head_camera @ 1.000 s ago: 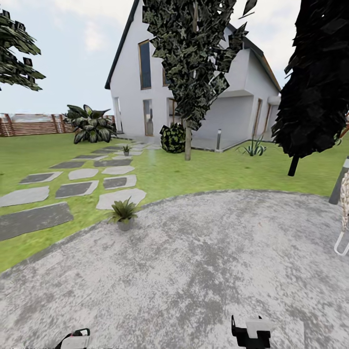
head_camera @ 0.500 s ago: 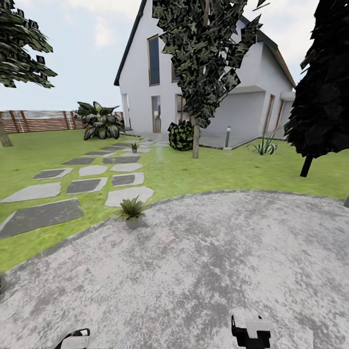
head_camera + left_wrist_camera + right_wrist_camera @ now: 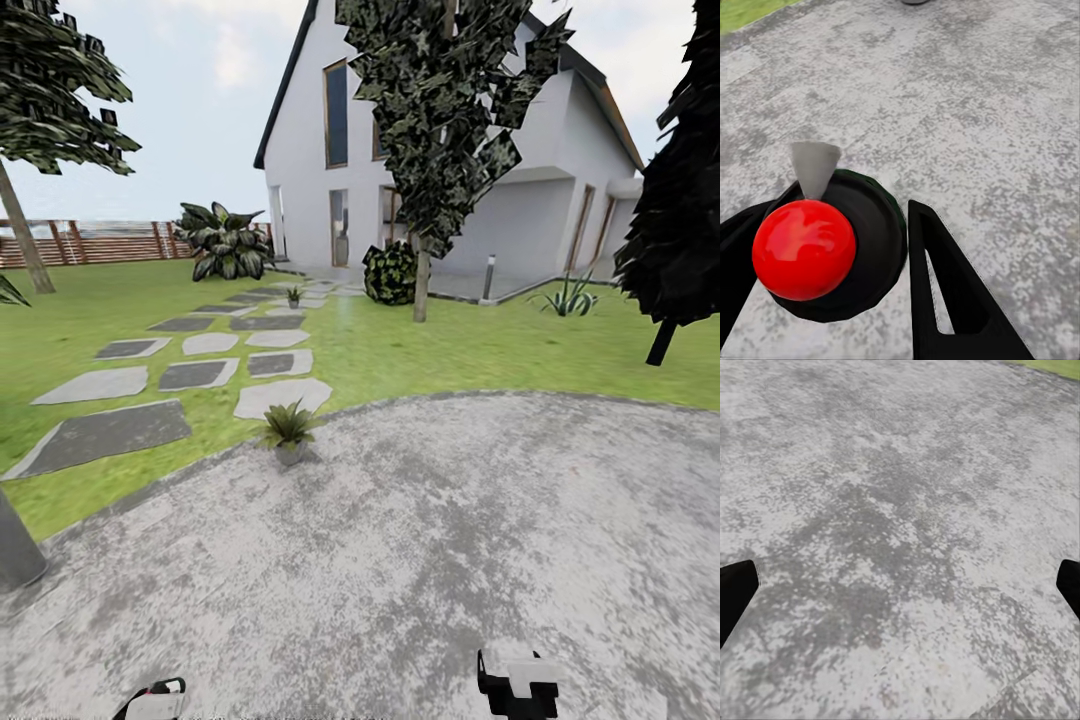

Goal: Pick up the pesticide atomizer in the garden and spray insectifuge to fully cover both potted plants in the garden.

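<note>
The pesticide atomizer [image 3: 804,249], dark-bodied with a red ball on top and a grey nozzle, sits between the two black fingers of my left gripper [image 3: 844,206], which is shut on it. In the head view the left gripper [image 3: 158,697] and the right gripper [image 3: 517,682] peek in at the bottom edge. Over bare paving, the right gripper [image 3: 900,585] is open, fingers wide apart. One potted plant [image 3: 288,432] stands at the far left rim of the round paved patch [image 3: 430,540]. The other potted plant [image 3: 293,296] is far up the stepping-stone path.
Grey stepping stones [image 3: 112,432] cross the lawn toward a white house [image 3: 330,160]. A tree trunk [image 3: 421,285] stands mid-lawn, a dark tree [image 3: 675,230] at right, a grey post [image 3: 15,550] at near left. A leafy bush [image 3: 225,242] and wooden fence [image 3: 100,242] lie far left.
The whole head view has shifted right as the camera turned left; a grey post has come into view at bottom left. Both grippers hold the same place in the picture.
</note>
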Robot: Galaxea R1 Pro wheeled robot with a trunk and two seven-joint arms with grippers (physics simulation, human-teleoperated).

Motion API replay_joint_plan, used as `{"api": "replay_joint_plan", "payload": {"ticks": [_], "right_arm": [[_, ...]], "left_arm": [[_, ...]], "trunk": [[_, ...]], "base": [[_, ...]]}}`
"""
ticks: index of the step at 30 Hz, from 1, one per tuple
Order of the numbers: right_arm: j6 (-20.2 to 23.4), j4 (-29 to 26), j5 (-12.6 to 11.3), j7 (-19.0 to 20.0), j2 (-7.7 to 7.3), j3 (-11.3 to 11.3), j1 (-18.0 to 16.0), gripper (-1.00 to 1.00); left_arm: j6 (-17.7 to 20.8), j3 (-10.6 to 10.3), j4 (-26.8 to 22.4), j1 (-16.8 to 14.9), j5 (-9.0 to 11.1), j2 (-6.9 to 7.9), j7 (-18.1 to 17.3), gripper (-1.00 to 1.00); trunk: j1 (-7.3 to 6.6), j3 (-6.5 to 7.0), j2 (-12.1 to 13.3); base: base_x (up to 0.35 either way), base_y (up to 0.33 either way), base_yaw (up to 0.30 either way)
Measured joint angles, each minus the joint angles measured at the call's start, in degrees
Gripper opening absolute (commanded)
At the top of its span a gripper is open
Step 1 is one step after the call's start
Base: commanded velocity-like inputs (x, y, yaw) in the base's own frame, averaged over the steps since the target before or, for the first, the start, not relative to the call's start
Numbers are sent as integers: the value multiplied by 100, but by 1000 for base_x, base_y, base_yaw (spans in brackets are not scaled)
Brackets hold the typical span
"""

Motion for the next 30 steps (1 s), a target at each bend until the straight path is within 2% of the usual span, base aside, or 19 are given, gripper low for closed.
{"api": "replay_joint_plan", "payload": {"ticks": [9, 17, 30], "right_arm": [[0, -2, -1, -6, -2, -6, 0, 100], [-9, -9, 4, -9, -77, -9, 0, 100], [-2, -10, 6, -17, -88, 1, 1, 100]], "left_arm": [[0, 2, -1, 0, 29, 8, 0, -100], [3, 4, 4, -1, 40, 8, 0, -100], [8, 2, 5, -1, 37, 8, 0, -100]], "trunk": [[-3, -71, 0], [-4, -81, 0], [-4, -81, 0]], "base": [[233, 0, 112], [332, 0, 11], [334, 0, 0]]}}
